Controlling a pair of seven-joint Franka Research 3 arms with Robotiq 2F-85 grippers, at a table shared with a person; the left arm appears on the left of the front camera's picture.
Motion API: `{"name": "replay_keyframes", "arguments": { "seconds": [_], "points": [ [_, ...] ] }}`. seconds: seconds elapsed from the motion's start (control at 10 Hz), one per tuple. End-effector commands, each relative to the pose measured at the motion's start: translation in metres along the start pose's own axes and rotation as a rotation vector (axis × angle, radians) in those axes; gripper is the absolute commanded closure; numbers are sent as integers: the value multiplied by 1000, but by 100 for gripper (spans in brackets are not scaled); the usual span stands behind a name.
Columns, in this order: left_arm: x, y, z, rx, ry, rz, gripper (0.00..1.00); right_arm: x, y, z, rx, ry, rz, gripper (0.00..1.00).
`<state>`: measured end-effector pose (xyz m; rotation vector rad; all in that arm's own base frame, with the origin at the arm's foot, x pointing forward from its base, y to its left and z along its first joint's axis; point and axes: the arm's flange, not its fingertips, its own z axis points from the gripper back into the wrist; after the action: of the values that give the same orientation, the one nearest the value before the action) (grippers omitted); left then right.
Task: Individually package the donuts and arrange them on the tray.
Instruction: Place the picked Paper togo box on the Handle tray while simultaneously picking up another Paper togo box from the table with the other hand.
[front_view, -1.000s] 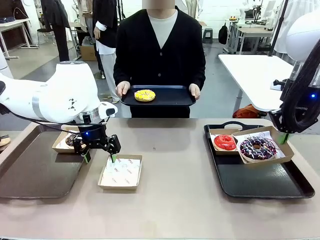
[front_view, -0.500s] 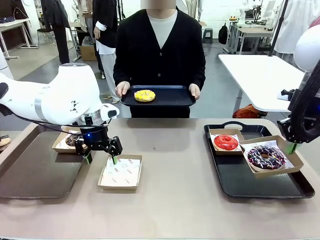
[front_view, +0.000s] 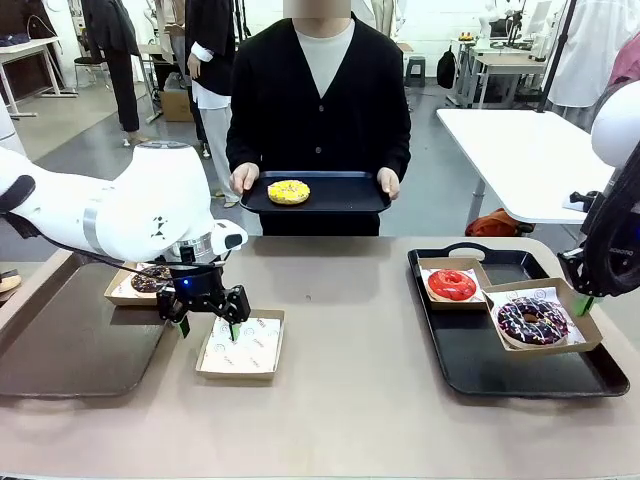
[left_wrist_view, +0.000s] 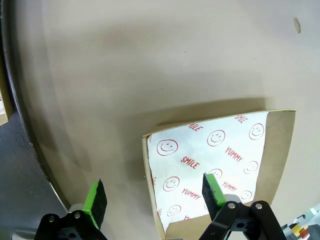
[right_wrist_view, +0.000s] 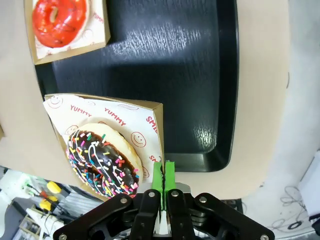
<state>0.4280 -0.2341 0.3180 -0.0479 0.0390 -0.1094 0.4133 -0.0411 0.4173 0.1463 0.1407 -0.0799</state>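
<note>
My left gripper (front_view: 209, 330) hangs open over the left rim of an empty lined box (front_view: 245, 350); in the left wrist view that gripper (left_wrist_view: 154, 197) straddles the wall of the box (left_wrist_view: 220, 150). My right gripper (right_wrist_view: 164, 175) is shut on the rim of a box (right_wrist_view: 150, 115) holding a dark sprinkled donut (right_wrist_view: 102, 160). That donut (front_view: 532, 320) sits low over the black tray (front_view: 540, 375), beside a boxed red donut (front_view: 452, 285). A person holds another tray (front_view: 340, 190) carrying a yellow donut (front_view: 289, 191). A brown donut (front_view: 152, 280) lies boxed behind my left arm.
A dark tray (front_view: 70, 345) lies at the table's left under my left arm. The table's middle, between the empty box and the black tray, is bare. The black tray's far right part (right_wrist_view: 190, 65) is free.
My right gripper has carried the dark donut's box right and down toward the black tray. My left gripper has sunk a little over the empty box's left rim.
</note>
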Motion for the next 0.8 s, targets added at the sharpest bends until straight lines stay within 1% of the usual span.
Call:
{"name": "replay_keyframes", "arguments": {
  "seconds": [0.0,0.2,0.3,0.4,0.5,0.6,0.7],
  "points": [
    [5,-8,-2,31,-21,31,0,7,-7,-7,30,-11,-3,99],
    [4,-7,-1,22,-45,39,0,12,-11,-8,25,-9,-1,99],
    [3,-6,0,13,-43,39,60,12,-12,-10,21,5,19,99],
    [3,-6,1,11,-37,43,60,12,-12,-10,25,6,14,100],
    [3,-4,1,11,-35,47,100,12,-12,-10,28,6,13,100],
    [3,-3,2,9,-34,48,64,12,-12,-12,29,4,15,100],
    [3,-3,2,9,-35,51,100,11,-12,-11,30,5,18,100]
  ]
}}
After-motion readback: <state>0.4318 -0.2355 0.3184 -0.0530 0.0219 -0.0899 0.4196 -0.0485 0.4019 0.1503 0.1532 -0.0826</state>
